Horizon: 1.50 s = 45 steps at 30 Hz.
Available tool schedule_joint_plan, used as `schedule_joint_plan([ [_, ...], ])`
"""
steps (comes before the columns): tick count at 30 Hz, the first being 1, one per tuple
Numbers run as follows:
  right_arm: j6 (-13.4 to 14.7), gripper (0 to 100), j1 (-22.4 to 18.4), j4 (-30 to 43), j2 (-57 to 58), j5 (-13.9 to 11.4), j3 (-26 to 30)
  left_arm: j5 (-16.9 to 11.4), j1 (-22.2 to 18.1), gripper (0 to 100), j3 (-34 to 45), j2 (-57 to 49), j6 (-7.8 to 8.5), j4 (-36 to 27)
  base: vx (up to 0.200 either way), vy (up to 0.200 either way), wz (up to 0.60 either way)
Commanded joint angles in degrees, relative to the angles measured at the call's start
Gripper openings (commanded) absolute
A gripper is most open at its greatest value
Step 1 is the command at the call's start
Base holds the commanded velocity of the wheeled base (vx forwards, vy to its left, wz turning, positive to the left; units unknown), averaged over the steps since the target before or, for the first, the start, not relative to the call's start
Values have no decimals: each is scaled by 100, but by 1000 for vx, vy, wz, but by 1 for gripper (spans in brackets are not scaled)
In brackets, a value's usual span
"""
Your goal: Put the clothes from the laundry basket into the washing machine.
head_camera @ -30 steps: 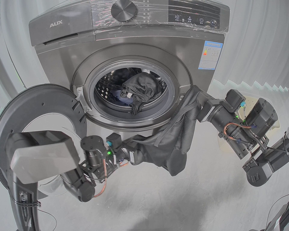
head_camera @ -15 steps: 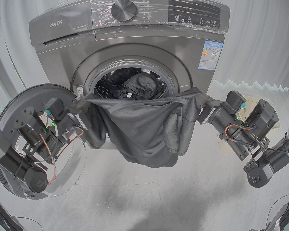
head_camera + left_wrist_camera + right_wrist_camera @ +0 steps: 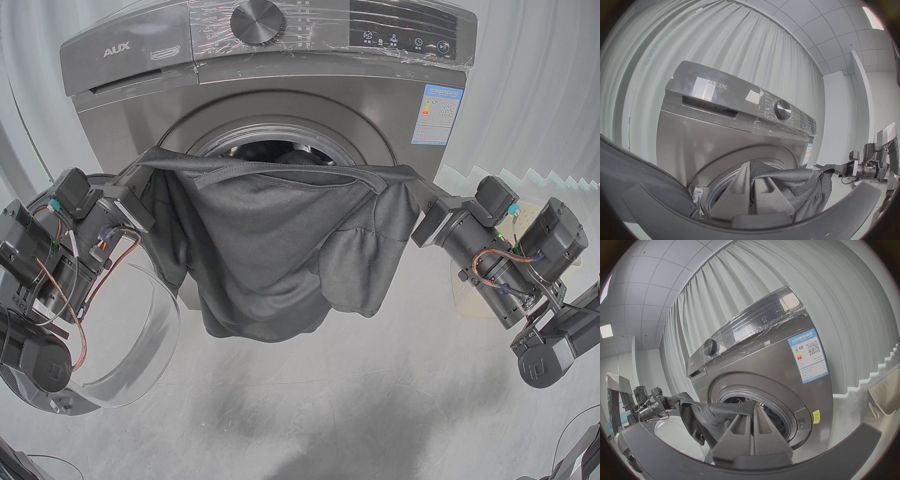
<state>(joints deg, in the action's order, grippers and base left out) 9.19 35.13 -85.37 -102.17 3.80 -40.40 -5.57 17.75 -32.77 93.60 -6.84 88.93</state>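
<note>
Dark garment (image 3: 275, 250) is held in the air, stretched wide by its top hem across the front of the washer (image 3: 250, 106), covering most of the drum mouth (image 3: 269, 147). Left claw (image 3: 145, 164) sits at the garment's 9 o'clock end and is pressed together on the hem; the left wrist view shows cloth pinched between its fingers (image 3: 765, 190). Right claw (image 3: 414, 181) sits at the 3 o'clock end, likewise clamped on the hem, with fabric caught between its fingers (image 3: 762, 427). The hem runs nearly level between both claws; the body of the garment sags toward 6 o'clock, clear of the floor (image 3: 350, 406). Dark clothes (image 3: 294, 153) show inside the drum at the garment's 12 o'clock. Door (image 3: 125, 350) stands open at 8 o'clock. Basket (image 3: 886, 390) stands on the floor off the washer's right side.
</note>
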Motion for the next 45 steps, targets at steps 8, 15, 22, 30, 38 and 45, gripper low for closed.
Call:
schedule_joint_plan([
  [8, -5, 0, -33, 3, 110, 6, -56, 12, 18, 0, 25, -96, 16, 1, 0, 0, 0],
  [15, -5, 0, -59, 3, 118, 6, -91, 12, 115, 0, 69, -79, 51, 1, 0, 0, 0],
  [22, -5, 0, -68, 12, 180, 6, -91, 30, 229, 0, 104, -44, 42, 1, 0, 0, 0],
  [30, -14, 0, -147, 20, 189, 15, -82, 83, 493, 0, 122, 220, 51, 10, 0, 0, 0],
  [38, -23, 0, -15, 73, 171, 33, -21, 74, 862, 0, 60, 247, 86, -7, 0, 0, 0],
  [45, 12, 0, 363, 12, -330, 50, 375, 30, 1248, 0, -309, 510, 192, -192, 0, 0, 0],
])
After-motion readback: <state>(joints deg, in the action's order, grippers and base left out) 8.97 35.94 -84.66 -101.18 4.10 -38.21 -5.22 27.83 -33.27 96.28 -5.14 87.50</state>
